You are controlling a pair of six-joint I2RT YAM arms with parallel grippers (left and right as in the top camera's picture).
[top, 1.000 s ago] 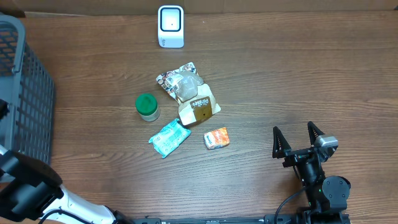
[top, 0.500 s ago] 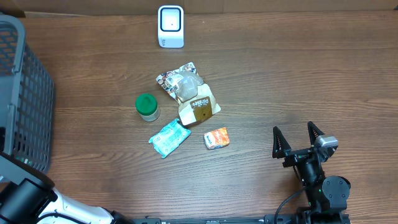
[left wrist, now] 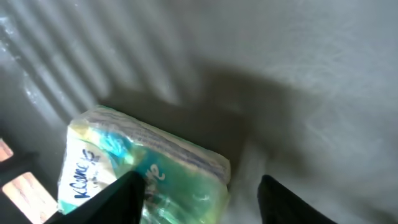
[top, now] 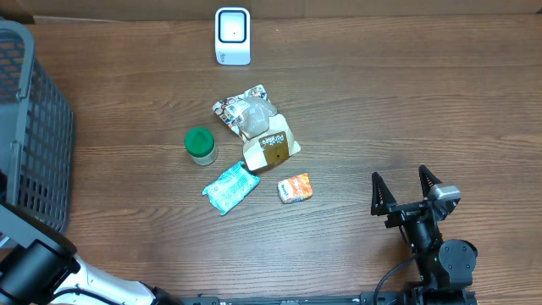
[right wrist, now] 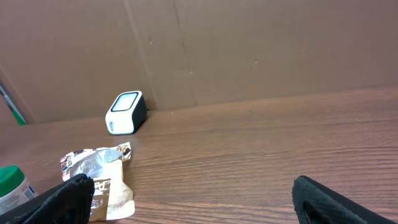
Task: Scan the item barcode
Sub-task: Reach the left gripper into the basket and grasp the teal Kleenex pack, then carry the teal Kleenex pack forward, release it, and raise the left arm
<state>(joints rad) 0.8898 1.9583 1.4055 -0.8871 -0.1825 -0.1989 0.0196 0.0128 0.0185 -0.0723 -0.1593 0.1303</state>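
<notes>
Two grippers to call, and they sit well apart; my left gripper [left wrist: 199,186] shows only on its wrist camera, surrounded by grey walls streaked with light, so I read it as down in the grey mesh basket [top: 38,119] at the left edge of the worktop; overhead I get just the left arm [top: 38,269] at the near left corner. Between and just beyond its jaws lies the tissue pack [left wrist: 143,162], green, teal and white with blue lettering, flat on the grey floor and skewed to the left; the jaws stand apart, not clenched; the right-hand finger [left wrist: 286,202] is clear of the pack with grey floor showing between them; the left-hand one overlaps the wrapper, and I cannot tell whether it touches.

My right gripper [top: 399,175] hovers near the near edge, right of centre, jaws spread wide and holding nothing.

At the far edge, a little left of centre, stands the white barcode scanner [top: 232,36]. Mid-worktop is a loose cluster: a crinkled pouch with a clear window and a brown label [top: 273,146]; a green-lidded jar [top: 200,144] just left of it; a teal packet [top: 230,186] and a small orange packet [top: 295,187] nearer me.
</notes>
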